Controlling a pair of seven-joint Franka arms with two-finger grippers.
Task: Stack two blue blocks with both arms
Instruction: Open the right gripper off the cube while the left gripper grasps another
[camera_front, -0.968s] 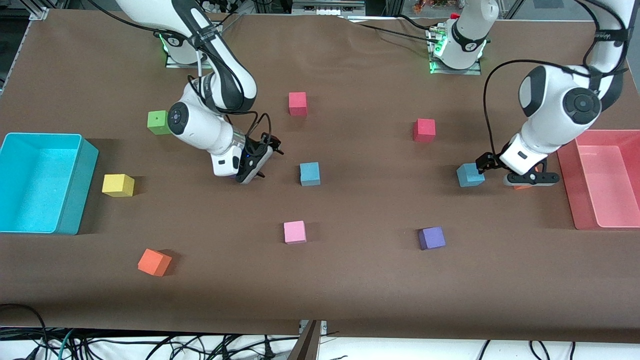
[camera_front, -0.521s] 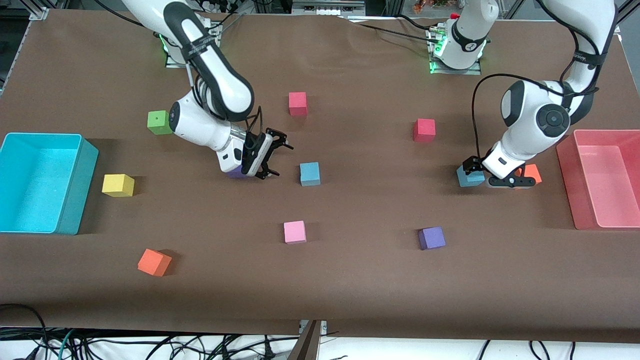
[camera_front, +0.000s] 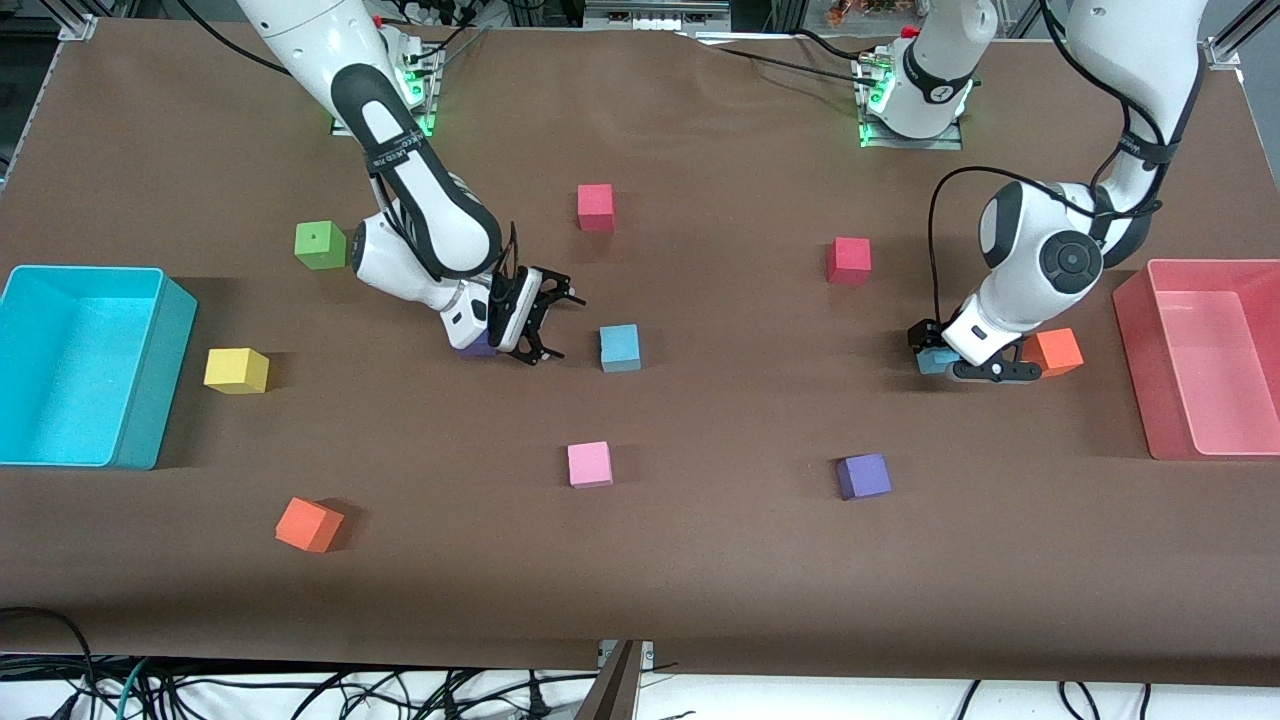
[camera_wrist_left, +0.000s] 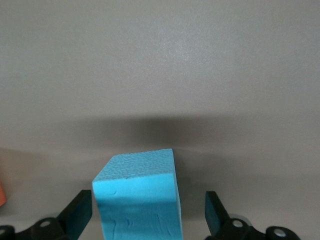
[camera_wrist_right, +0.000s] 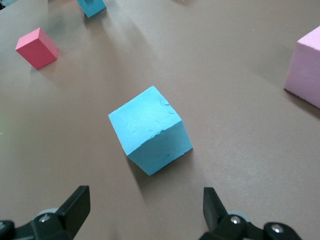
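Both arms have closed in on their blue blocks since a second ago

Your left gripper (camera_front: 935, 350) straddles one blue block (camera_wrist_left: 137, 200) by the orange cube (camera_front: 1053, 351), jaws open, ungripped; right gripper (camera_front: 545, 325) hangs open beside the mid-table block (camera_front: 620, 347); next, close left

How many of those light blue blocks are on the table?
2. One blue block lies mid-table, beside the open right gripper. The other blue block sits between the open left gripper's fingers, beside an orange block.

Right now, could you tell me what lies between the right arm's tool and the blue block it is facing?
Only bare brown table: in the right wrist view the open right tool faces the blue block with nothing between.
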